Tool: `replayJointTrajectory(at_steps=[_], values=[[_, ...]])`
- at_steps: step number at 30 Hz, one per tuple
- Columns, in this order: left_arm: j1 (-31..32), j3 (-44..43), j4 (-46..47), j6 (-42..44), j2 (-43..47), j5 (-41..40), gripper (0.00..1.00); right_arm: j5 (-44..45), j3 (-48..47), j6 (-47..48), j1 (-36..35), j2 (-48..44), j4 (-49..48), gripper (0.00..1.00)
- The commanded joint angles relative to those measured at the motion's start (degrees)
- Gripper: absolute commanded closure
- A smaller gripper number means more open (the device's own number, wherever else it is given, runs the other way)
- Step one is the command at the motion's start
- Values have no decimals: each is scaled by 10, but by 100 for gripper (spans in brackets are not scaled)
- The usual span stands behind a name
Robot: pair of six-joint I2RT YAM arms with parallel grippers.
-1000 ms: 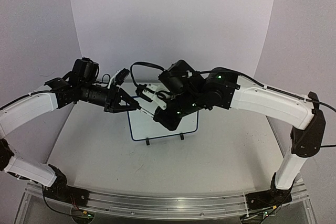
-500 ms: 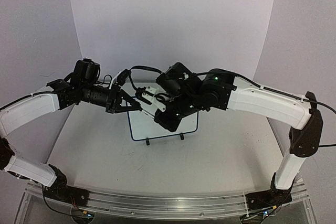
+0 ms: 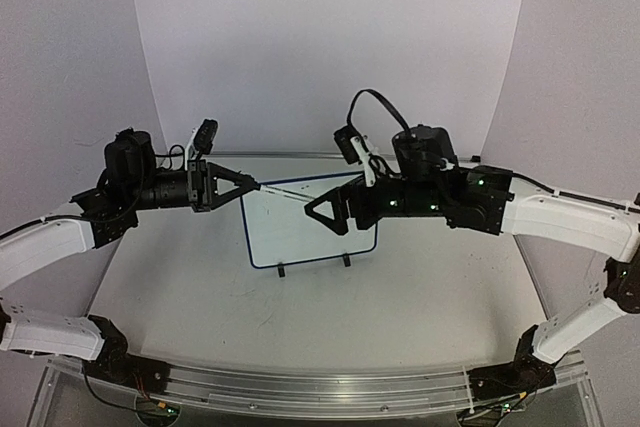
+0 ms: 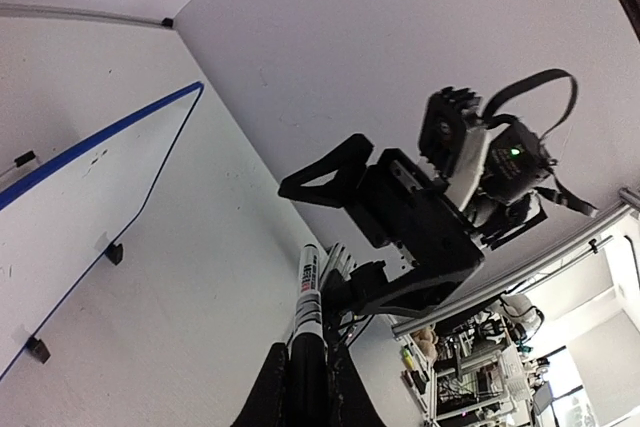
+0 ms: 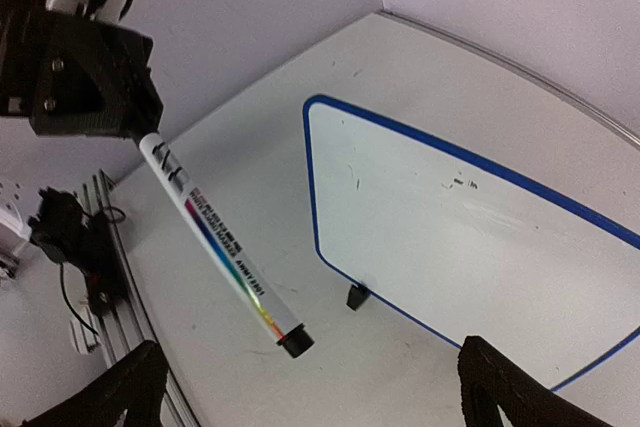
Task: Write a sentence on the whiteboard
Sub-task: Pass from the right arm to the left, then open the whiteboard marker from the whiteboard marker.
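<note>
Top external view: we see the two arms drawn apart, where a second ago both hands met over the whiteboard (image 3: 295,237). The right hand (image 3: 330,209) has let go and gapes wide, holding nothing. The left hand (image 3: 245,185) is clamped on the marker (image 3: 290,194), which juts toward the right hand. The whiteboard stands on its feet mid-table (image 3: 200,287) between them, showing only faint specks, so we judge the sentence not yet begun.

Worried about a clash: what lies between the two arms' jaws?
The marker pen, gripped by the shut left jaws, its free end pointing toward the open right jaws without touching them. The top external and right wrist views both show it.
</note>
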State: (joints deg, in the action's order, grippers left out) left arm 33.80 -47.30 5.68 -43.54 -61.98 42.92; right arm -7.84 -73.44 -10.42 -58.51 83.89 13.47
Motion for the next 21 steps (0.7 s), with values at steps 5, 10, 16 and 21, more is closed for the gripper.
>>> replayJointTrajectory(at_steps=[5,10,16,21], values=[[-1,42,249,-87,38,11,100,-223,86,-192,32,-10,-359,4],[0,50,287,-99,40,24,100,-276,82,-240,32,9,-426,6],[0,56,292,-101,34,30,100,-311,73,-274,32,33,-470,11],[0,51,268,-92,29,33,100,-315,68,-279,32,43,-477,15]])
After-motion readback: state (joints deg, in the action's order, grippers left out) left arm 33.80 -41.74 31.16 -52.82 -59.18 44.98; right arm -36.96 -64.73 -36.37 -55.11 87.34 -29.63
